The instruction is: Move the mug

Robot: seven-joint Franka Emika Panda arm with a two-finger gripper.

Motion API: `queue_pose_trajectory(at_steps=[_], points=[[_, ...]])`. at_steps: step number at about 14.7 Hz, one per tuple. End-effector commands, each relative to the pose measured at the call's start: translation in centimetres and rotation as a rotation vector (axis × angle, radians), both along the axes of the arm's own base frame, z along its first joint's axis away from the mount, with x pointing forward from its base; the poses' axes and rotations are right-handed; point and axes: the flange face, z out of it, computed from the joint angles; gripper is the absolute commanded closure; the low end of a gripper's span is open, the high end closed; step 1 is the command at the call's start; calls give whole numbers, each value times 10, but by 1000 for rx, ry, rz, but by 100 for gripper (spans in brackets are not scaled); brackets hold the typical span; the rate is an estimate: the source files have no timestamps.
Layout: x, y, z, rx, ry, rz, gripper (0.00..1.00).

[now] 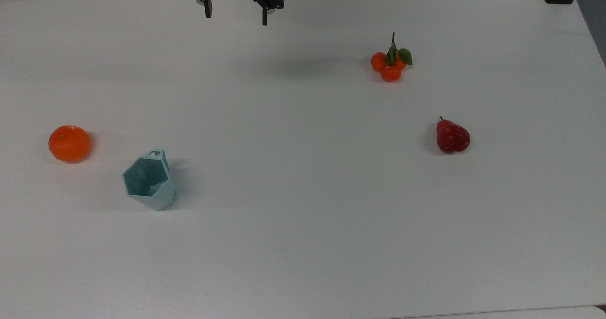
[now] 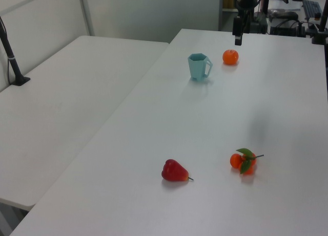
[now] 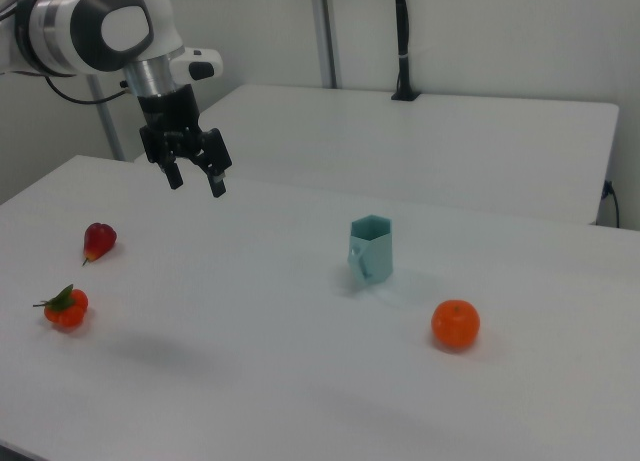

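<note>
The pale teal faceted mug (image 1: 149, 180) stands upright on the white table (image 1: 303, 215), in the top view's lower left; its small looped handle points away from the camera there. It also shows in the left view (image 2: 198, 67) and the right view (image 3: 370, 249). My gripper (image 1: 235, 18) hangs high above the table at the top view's upper edge, far from the mug, fingers spread open with nothing between them. In the right view the gripper (image 3: 195, 180) hovers well to the left of the mug.
An orange (image 1: 69, 143) lies just left of the mug in the top view. A cluster of small tangerines with leaves (image 1: 390, 63) and a red pear-shaped fruit (image 1: 452, 137) sit on the top view's right. A second white table (image 2: 66, 103) adjoins.
</note>
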Motion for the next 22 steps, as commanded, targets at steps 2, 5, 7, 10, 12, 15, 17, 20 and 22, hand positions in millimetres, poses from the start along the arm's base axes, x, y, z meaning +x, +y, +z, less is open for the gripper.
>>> queue_pose_trajectory(at_steps=[2,5,7,10,12,15,17,20,22], points=[[-1,-3,1,17,7,12,0],[-1,-3,0,17,8,12,0],[-1,-3,0,17,8,12,0],[-1,-3,0,17,8,13,0],[-1,-3,-1,17,12,13,0],[-1,-5,-2,16,15,37,0],[0,-14,-2,16,17,85,0],[9,-46,-12,16,27,73,0],[23,-67,-23,11,18,40,0]])
